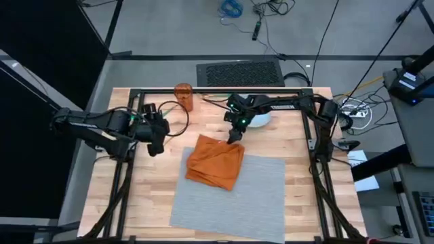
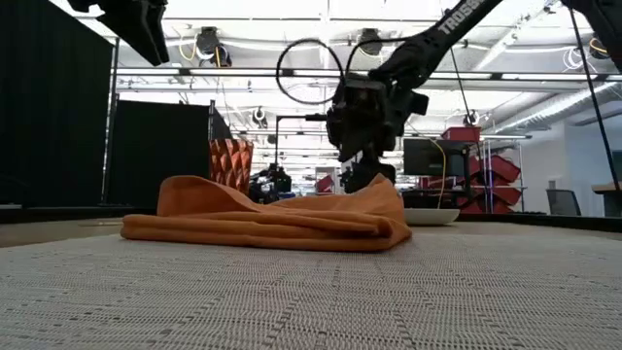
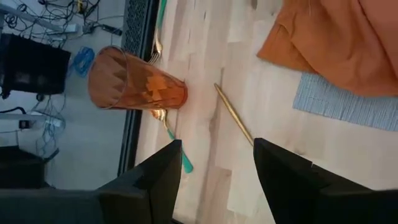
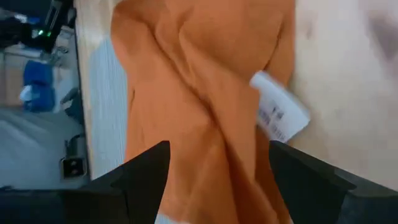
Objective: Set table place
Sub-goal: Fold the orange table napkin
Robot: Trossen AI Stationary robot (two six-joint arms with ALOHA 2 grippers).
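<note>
A: Looking down on the bench [image 1: 135, 196], we have the grey placemat [image 1: 258, 200] lying flat toward the near side, with the orange napkin [image 1: 215, 163] crumpled over its far left corner.

B: We'd judge that mat light and floppy, a woven sheet that will sag if lifted by one point. An edge or corner is the place to pinch, then drag it flat.

A: The napkin looks softer still, bunched in loose folds, with a white label [image 4: 280, 107] showing. We'd take it at a raised fold.

B: Our right end effector [image 1: 234, 135] hangs just over the napkin's far edge, fingers apart, nothing between them.

A: And the left end effector [image 1: 154, 146] waits off the mat's left side, fingers spread too, empty.

B: Behind it we see the amber glass [image 1: 184, 96], upright at the far edge; that one is likely fragile. A gold stick [image 3: 234, 114] and a teal-handled utensil [image 3: 177, 146] lie beside it.

A: The plate [image 1: 260, 120] sits past the right arm, well off the mat.
</note>
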